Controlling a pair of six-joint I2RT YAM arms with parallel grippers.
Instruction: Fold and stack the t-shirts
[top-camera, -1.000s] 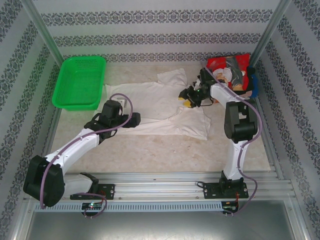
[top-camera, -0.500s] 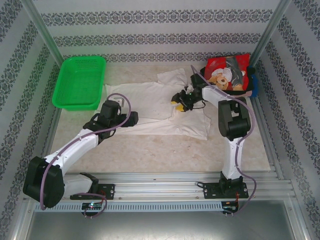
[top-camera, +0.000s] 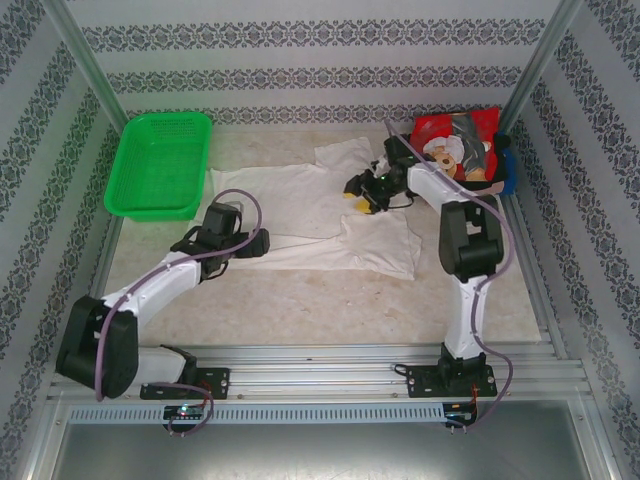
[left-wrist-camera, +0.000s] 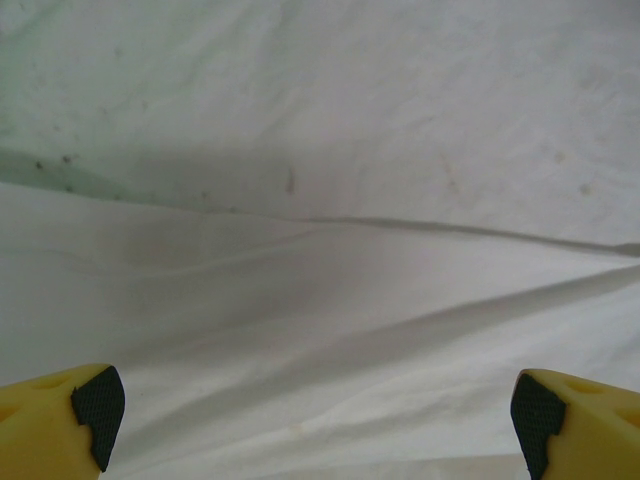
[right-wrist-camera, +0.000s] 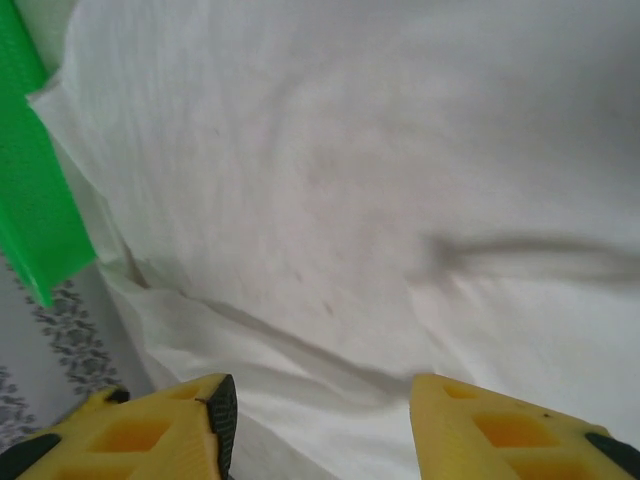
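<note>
White t-shirt (top-camera: 300, 200) lies flat toward the far edge of the counter (top-camera: 300, 300), ready for folding. Left end effector (left-wrist-camera: 312, 420) gapes wide and right end effector (right-wrist-camera: 320, 410) is half-parted, both empty above it.

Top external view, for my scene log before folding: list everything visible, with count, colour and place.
white t-shirt: one, white, spread flat mid-table
folded t-shirts: one pile, red bear print on top, blue edge showing, far right corner
basket: one, green, far left corner
table: one, beige
arms: two, white and black, bolted at near edge
left gripper: one, yellow, open over the shirt's near edge
right gripper: one, yellow, open over the shirt's right part
</note>
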